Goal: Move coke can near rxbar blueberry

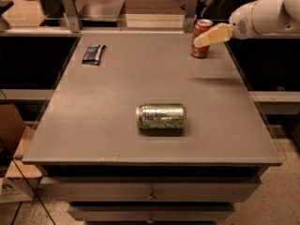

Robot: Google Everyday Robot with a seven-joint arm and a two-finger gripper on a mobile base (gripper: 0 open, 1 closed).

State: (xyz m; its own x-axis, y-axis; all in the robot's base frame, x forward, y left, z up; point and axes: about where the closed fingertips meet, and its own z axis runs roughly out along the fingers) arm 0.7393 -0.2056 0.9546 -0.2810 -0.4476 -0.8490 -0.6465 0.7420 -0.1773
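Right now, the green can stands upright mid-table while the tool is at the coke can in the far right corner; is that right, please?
Not quite: the camera view shows the green can lying on its side. The tool is indeed at the coke can, far right.

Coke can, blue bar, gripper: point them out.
Coke can [200, 52]: camera view, lower red body.
Blue bar [93, 54]: camera view, wrapper's middle.
Gripper [200, 41]: camera view, tan tip in front of the can, table's far right.

On the tabletop [117, 139] we see the rxbar blueberry [93, 54] rear left, the coke can [200, 51] rear right with the gripper [206, 37] in front of it, and a second can [161, 116] front centre.
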